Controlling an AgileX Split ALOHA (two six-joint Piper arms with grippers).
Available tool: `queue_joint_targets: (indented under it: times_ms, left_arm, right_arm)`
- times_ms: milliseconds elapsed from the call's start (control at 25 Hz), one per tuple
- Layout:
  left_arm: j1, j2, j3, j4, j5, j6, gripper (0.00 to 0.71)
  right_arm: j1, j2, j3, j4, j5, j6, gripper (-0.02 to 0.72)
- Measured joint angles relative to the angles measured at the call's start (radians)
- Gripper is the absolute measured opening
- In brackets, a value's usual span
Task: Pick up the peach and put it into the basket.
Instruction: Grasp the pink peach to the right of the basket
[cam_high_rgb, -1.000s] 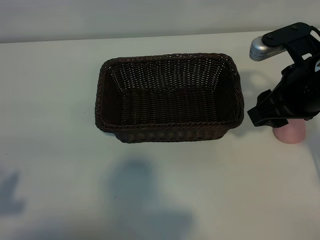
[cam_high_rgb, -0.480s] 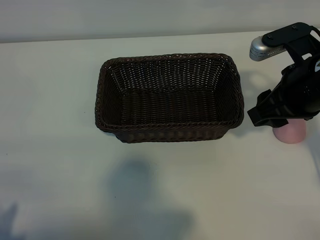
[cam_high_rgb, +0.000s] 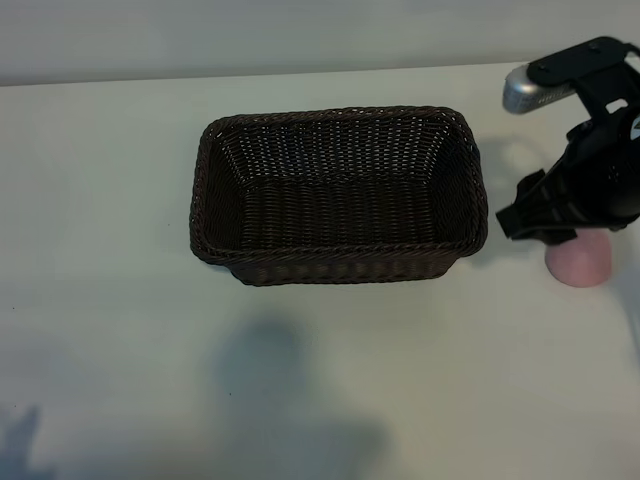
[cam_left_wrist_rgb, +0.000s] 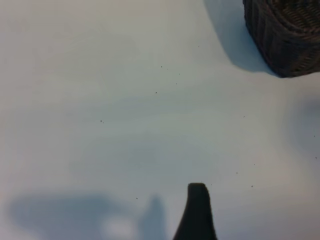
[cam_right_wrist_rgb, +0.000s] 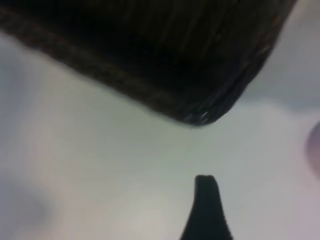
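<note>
Item: small pale pink, smooth, rounded peach (cam_high_rgb: 578, 263), resting on the white table (cam_high_rgb: 110, 180) just beside the right end of the large dark brown woven wicker basket (cam_high_rgb: 338, 195), apart from it and partly hidden under the right arm.

Right gripper (cam_high_rgb: 535, 225): high above the peach on its basket side, fingers apart, clamped on nothing; no finger touched the fruit.

Left gripper (cam_left_wrist_rgb: 196, 212): fingers apart, parked over bare table beyond the basket's left end.

Handling note: the fingers likely needed centring on the fruit's widest part before closing, gently, since smooth fruit may slip.

Clearances: the braided rim stood close; lift above it first. The basket interior was empty; open table lay in front.
</note>
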Motion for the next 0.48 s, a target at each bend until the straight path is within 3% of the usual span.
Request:
queue_joint_targets:
  times_ms: [240, 480]
  left_arm:
    - [0.000, 0.000, 0.000, 0.000, 0.000, 0.000, 0.598]
    - [0.028, 0.000, 0.000, 0.000, 0.000, 0.000, 0.597]
  right_arm:
    - [-0.007, 0.079, -0.002, -0.154, -0.049, 0.224, 0.512]
    - [-0.095, 0.204, -0.002, -0.177, -0.047, 0.266, 0.512]
